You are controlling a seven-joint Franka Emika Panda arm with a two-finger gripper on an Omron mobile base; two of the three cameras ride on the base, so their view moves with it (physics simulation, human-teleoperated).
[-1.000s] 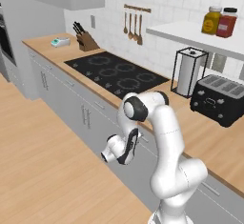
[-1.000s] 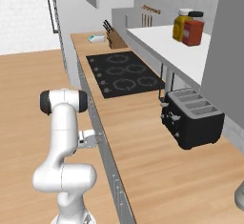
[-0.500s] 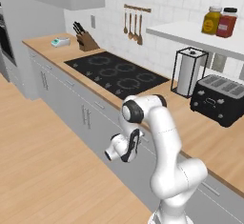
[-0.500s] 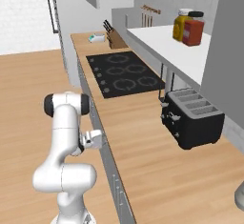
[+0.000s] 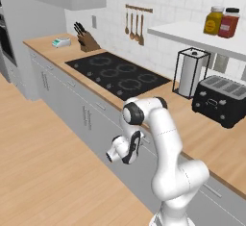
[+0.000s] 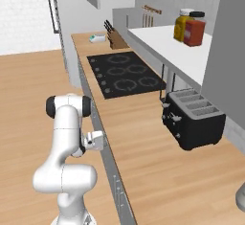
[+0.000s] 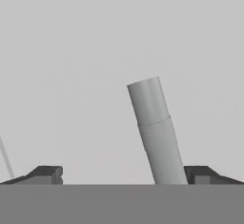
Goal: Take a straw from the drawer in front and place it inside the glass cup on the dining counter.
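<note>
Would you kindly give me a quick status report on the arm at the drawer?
Gripper open, empty, at the closed drawer front. Bar handle between the fingertips, not gripped. Straw not yet out. Nothing in the way.

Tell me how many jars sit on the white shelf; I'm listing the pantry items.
2: a yellow jar and a red jar, side by side on the white shelf above the toaster. Others may sit beyond the frame.

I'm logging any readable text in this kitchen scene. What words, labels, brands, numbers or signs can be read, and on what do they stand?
None can be read.
Yellow jar and red jar on the shelf: no legible label.
Toaster: front knobs with no readable marks.
Hob: ring outlines, no text.
Drawer handle in the hand view: plain grey.
</note>
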